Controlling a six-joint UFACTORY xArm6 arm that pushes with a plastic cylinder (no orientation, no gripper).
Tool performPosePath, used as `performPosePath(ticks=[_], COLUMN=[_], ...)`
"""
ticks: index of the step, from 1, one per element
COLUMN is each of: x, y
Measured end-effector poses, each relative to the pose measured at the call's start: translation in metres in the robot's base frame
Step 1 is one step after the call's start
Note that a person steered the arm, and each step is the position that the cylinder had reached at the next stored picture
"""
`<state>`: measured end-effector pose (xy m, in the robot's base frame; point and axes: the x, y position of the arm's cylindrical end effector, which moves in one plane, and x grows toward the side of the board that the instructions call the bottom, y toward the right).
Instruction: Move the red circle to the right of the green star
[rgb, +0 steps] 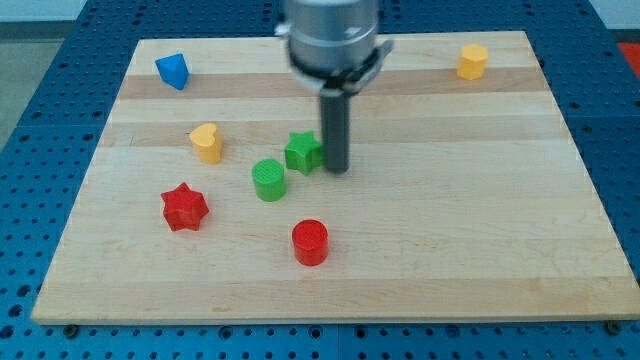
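The red circle (310, 242) lies on the wooden board toward the view's bottom, centre. The green star (302, 152) sits above it near the board's middle. My tip (337, 168) stands right beside the green star, on its right side, touching or almost touching it. The tip is well above and slightly right of the red circle, apart from it.
A green circle (268, 180) sits just below-left of the green star. A red star (184, 208) is at the left. A yellow heart (206, 142) is left of the green star. A blue block (172, 71) is at top left. A yellow block (473, 61) is at top right.
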<state>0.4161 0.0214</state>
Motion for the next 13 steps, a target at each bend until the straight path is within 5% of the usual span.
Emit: performPosePath(ticks=[2,3,4,5,9,13], x=[-0.011,0.007,0.079,0.08,0.197,0.184], y=[0.007,0.029,0.074,0.074,-0.002,-0.089])
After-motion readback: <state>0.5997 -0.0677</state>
